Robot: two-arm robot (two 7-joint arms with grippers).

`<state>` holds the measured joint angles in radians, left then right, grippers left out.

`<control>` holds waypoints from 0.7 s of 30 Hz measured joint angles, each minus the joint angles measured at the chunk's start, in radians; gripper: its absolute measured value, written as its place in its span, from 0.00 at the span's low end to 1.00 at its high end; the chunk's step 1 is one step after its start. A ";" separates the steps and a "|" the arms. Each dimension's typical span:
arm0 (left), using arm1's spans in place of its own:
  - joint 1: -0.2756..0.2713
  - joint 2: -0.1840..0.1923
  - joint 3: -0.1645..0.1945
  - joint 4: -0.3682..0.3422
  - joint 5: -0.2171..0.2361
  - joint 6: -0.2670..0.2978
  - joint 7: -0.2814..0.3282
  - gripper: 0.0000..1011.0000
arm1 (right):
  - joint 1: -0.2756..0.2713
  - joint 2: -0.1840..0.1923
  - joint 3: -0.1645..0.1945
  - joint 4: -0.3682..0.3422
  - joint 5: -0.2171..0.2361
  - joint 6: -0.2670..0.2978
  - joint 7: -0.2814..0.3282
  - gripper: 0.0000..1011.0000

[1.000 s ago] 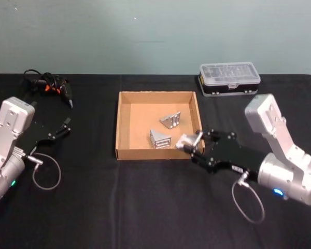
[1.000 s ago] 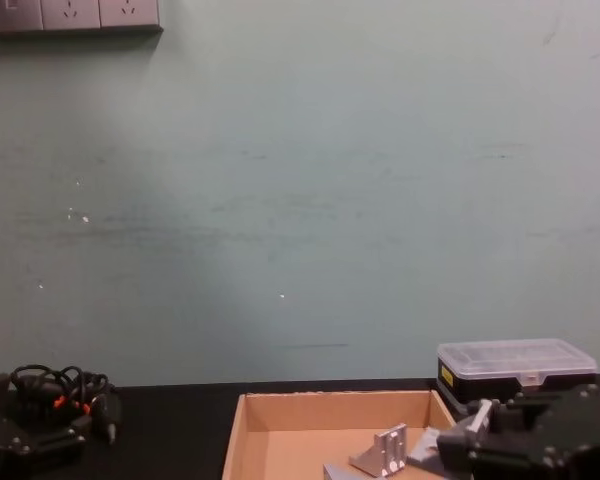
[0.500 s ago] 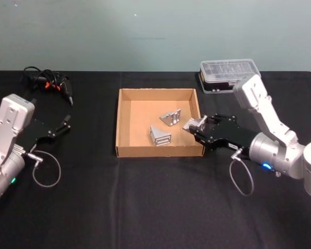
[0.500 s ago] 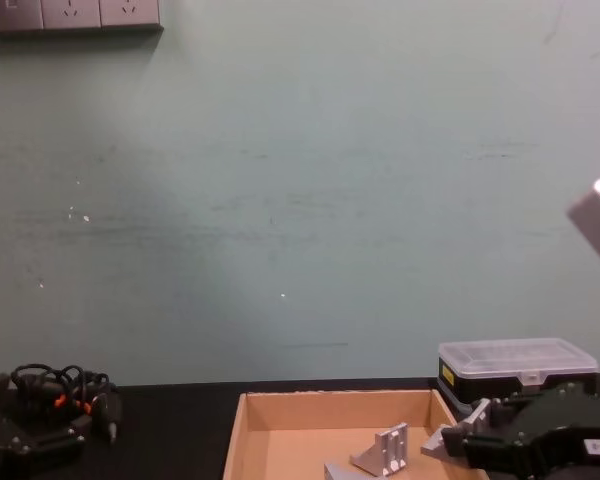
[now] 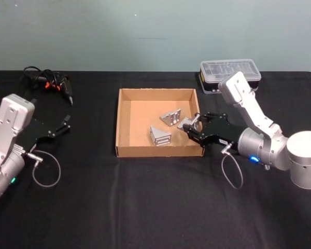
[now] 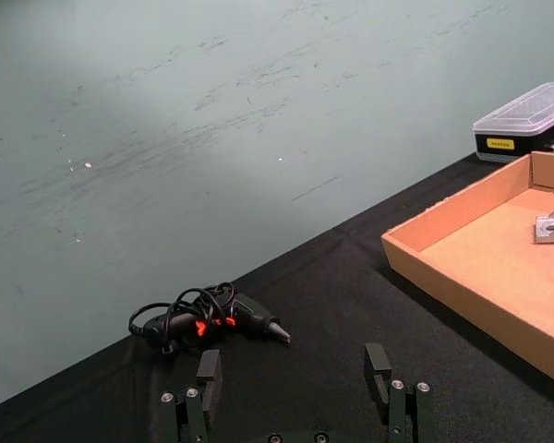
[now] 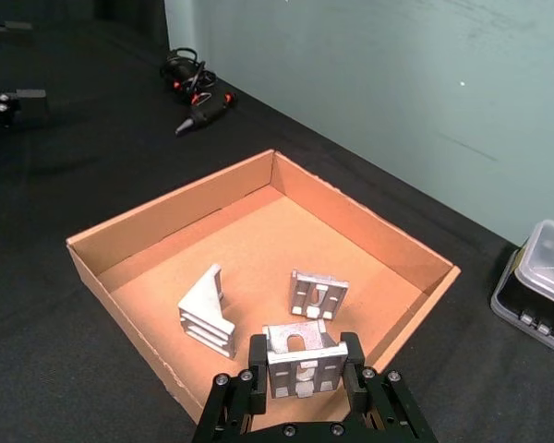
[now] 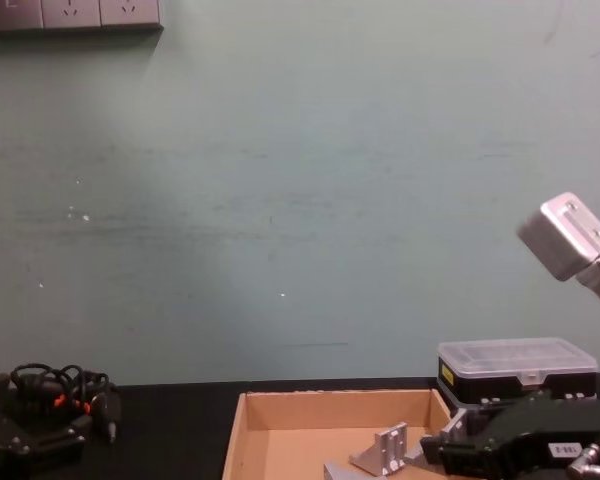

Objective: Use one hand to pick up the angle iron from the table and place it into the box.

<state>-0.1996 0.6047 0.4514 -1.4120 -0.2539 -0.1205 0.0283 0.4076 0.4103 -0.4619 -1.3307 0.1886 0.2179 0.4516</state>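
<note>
Pale green wall behind, matte black tabletop (image 5: pixel 145 202) below. Over the right side of the box (image 7: pixel 148 226), just inside its wall, the right gripper (image 7: pixel 305 380) holds the angle iron (image 7: pixel 303 359), jaws pinching its two side edges. It looks rigid, dense and smooth (likely slippery), so gripping the flat flanks seems soundest. Two more brackets already lie inside. The left gripper (image 6: pixel 295 392) is parked at the left, jaws spread.

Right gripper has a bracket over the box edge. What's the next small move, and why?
Probably open the right gripper: its bracket already hangs inside the box by its right wall, apart from the two brackets lying there, so it should drop in without hitting them.
</note>
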 joint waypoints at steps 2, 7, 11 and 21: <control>0.000 0.000 0.000 0.000 0.000 0.000 0.000 1.00 | 0.004 -0.004 -0.001 0.008 -0.002 0.000 0.004 0.47; 0.000 0.000 0.000 0.000 0.000 0.000 0.000 1.00 | 0.024 -0.019 -0.009 0.043 -0.014 0.001 0.013 0.47; 0.000 0.000 0.000 0.000 0.000 0.000 0.000 1.00 | 0.034 -0.026 -0.009 0.062 -0.015 0.000 0.016 0.47; 0.000 0.000 0.000 0.000 0.000 0.000 0.000 1.00 | 0.079 -0.065 -0.007 0.150 0.008 -0.002 0.047 0.47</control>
<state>-0.1995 0.6047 0.4513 -1.4120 -0.2539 -0.1205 0.0283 0.4862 0.3452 -0.4694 -1.1805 0.1971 0.2159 0.4987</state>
